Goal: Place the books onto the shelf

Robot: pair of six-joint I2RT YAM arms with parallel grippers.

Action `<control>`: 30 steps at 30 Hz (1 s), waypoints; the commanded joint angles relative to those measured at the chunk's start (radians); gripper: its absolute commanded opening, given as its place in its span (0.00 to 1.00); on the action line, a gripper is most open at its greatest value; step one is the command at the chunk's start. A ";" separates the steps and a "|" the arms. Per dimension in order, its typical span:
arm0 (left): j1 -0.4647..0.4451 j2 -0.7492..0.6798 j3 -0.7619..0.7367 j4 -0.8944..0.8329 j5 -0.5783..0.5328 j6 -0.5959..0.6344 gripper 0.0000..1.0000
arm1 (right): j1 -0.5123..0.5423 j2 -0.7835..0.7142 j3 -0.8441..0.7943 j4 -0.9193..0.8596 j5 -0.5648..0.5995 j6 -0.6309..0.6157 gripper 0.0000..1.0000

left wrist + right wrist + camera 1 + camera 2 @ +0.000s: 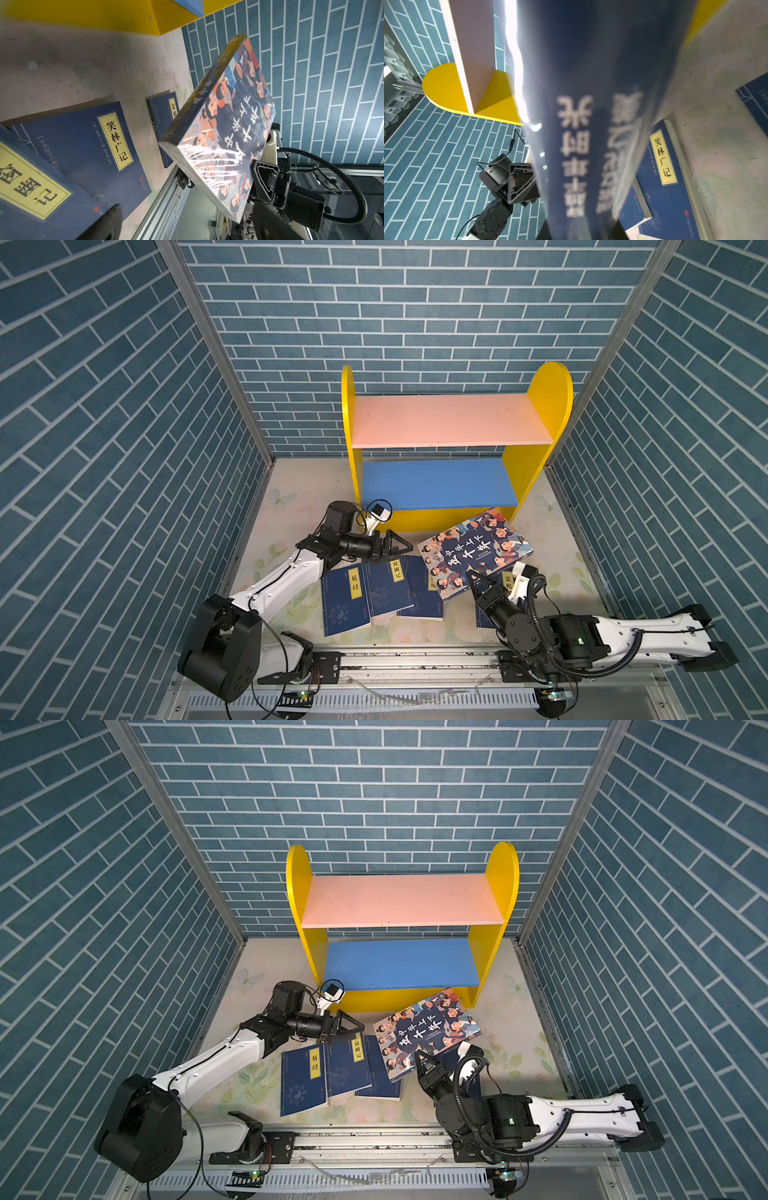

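The shelf (449,418) (399,898) stands at the back with both boards bare. My right gripper (478,578) (424,1058) (583,232) is shut on the near long edge of the big cartoon-face book (473,551) (426,1031) (228,124) (591,104), which is tilted up off the table. My left gripper (399,548) (351,1029) (187,228) hovers open and empty in front of the shelf's lower left, over the far edge of the navy books (388,585) (347,1065) (83,149). Three of them lie overlapping in mid-table. Another navy book (508,578) (166,116) is partly hidden under the cartoon book and the right arm.
Blue brick-pattern walls (124,448) close in on both sides and behind. An aluminium rail (415,659) carrying both arm bases runs along the table's front edge. The floral table cover (291,497) shows bare left of the shelf and at the right (557,556).
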 commanded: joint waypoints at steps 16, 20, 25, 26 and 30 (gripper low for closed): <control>-0.097 0.005 0.053 0.198 0.011 -0.159 1.00 | -0.083 0.057 0.170 0.308 0.003 -0.388 0.00; -0.100 0.025 0.083 0.327 0.009 -0.274 1.00 | -0.098 0.069 0.200 0.290 -0.006 -0.395 0.00; -0.129 0.063 0.143 0.377 -0.009 -0.345 1.00 | -0.125 0.097 0.213 0.349 -0.035 -0.430 0.00; -0.136 0.071 0.159 0.366 -0.015 -0.344 1.00 | -0.134 0.104 0.216 0.366 -0.046 -0.434 0.00; -0.146 0.091 0.183 0.385 -0.052 -0.391 0.98 | -0.167 0.130 0.220 0.425 -0.087 -0.447 0.00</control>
